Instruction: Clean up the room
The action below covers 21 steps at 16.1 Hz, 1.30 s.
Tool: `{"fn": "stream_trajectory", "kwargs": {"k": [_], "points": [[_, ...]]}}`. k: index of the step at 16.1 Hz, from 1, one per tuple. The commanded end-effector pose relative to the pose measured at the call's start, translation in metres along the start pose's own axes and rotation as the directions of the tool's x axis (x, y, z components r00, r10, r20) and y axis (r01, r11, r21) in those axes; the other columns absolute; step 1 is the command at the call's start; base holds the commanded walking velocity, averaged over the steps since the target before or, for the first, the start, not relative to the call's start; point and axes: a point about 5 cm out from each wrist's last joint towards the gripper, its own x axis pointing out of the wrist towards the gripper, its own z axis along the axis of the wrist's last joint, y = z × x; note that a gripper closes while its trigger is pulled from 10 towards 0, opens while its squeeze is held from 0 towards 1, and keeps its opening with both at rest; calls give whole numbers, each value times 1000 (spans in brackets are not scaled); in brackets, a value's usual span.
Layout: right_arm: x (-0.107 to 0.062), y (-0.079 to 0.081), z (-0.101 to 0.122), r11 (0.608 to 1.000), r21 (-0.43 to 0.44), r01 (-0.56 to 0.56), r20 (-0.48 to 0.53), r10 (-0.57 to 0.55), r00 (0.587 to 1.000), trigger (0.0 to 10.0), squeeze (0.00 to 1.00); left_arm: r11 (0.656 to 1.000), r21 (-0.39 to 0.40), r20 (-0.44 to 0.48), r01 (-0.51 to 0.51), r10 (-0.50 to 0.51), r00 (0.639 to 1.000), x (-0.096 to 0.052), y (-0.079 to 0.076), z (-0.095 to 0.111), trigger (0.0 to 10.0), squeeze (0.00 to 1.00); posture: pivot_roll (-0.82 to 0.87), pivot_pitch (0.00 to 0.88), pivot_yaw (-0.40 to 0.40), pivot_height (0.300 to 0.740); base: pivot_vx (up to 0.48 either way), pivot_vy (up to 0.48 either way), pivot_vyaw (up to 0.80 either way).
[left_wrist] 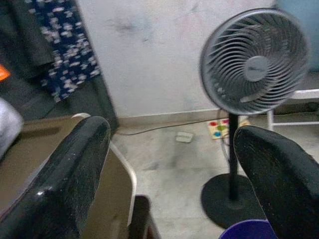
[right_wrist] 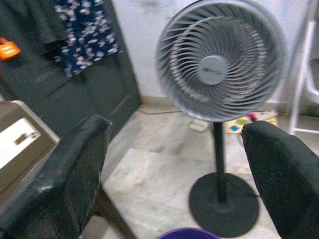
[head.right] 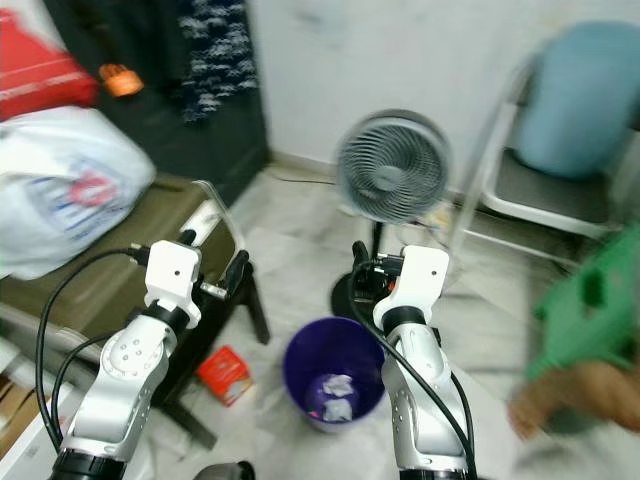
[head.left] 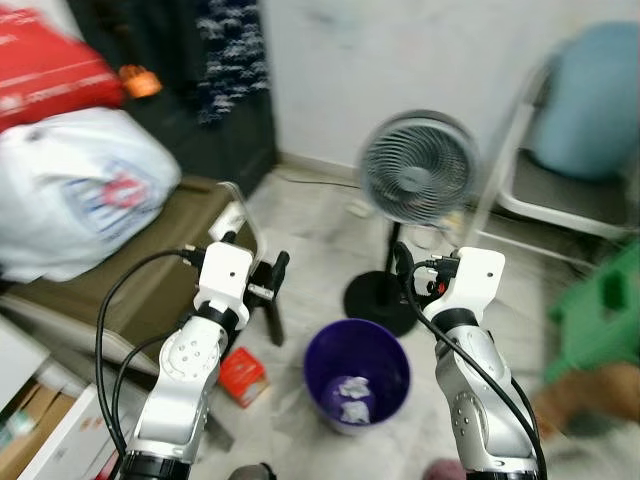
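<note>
A purple bin on the floor holds crumpled paper; a red packet lies beside it, not yet binned. High on either side of the bin, left gripper and right gripper gape wide, empty

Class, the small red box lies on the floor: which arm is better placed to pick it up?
Probably left. The red box lies beside the left arm, left of the purple bin; the left end effector is open.
</note>
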Motion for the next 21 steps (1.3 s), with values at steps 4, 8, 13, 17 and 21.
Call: {"fn": "stream_trajectory", "kwargs": {"k": [4, 8, 13, 17, 21], "points": [[7, 2, 6, 1000, 16, -2, -1, 2, 1000, 10000, 0, 995, 58, 25, -86, 85, 996, 7, 7, -2, 10000, 0, -61, 0, 32, 740, 0, 0, 800], [10, 1, 13, 1000, 0, -15, 14, 15, 1000, 10000, 0, 997, 30, 8, -70, 70, 998, 9, 7, -8, 10000, 0, -69, 0, 32, 740, 0, 0, 800], [10, 6, 12, 999, 16, -29, -1, 29, 1000, 10000, 0, 983, 13, 8, -183, 183, 983, 11, 22, -15, 10000, 0, -76, 0, 32, 740, 0, 0, 800], [15, 9, 17, 999, 11, -48, 14, 48, 999, 10000, 0, 975, 5, 7, -223, 223, 975, 11, 26, -16, 10000, 0, -70, 0, 28, 740, 0, 0, 800], [17, 13, 17, 996, -32, -85, 13, 86, 996, 10000, 0, 973, 14, -3, -232, 232, 973, 7, 27, -17, 10000, 0, -59, 0, 23, 740, 0, 0, 800]]}}
